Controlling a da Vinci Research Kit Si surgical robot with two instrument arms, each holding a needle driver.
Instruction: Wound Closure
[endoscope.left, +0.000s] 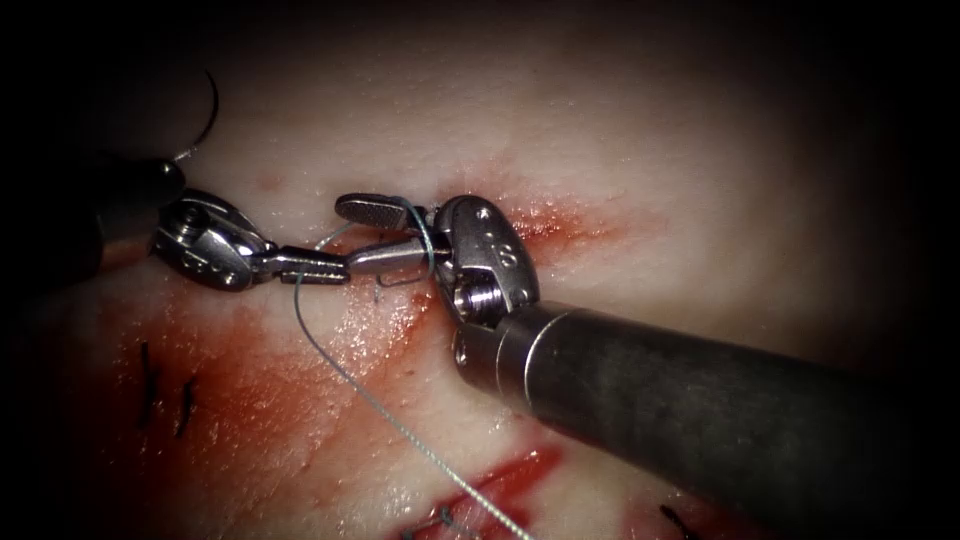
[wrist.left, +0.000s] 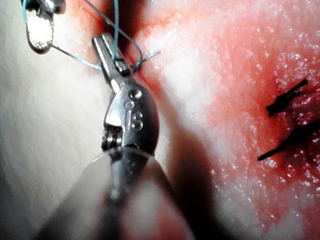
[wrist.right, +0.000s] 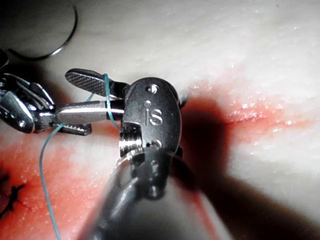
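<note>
My right tool (endoscope.left: 350, 235) comes in from the lower right with its jaws open, and the blue thread (endoscope.left: 428, 235) lies wrapped over both near their base. In the right wrist view the same wrap of thread (wrist.right: 106, 95) crosses the open right tool (wrist.right: 75, 96). My left tool (endoscope.left: 335, 268) reaches in from the left, shut on the thread, its tip almost touching the right tool's lower jaw. The left wrist view has the left tool (wrist.left: 101, 45) with thread (wrist.left: 116, 35) running across it. The curved needle (endoscope.left: 208, 115) lies free on the tissue at the far upper left, held by neither tool.
The cut (endoscope.left: 545, 228) runs red to the right behind the right tool's wrist. Thread trails down to a second red opening (endoscope.left: 500, 480). Dark cut stitch ends (endoscope.left: 185, 405) stand in the red fluid at lower left. The right shaft (endoscope.left: 700, 410) crosses the lower right.
</note>
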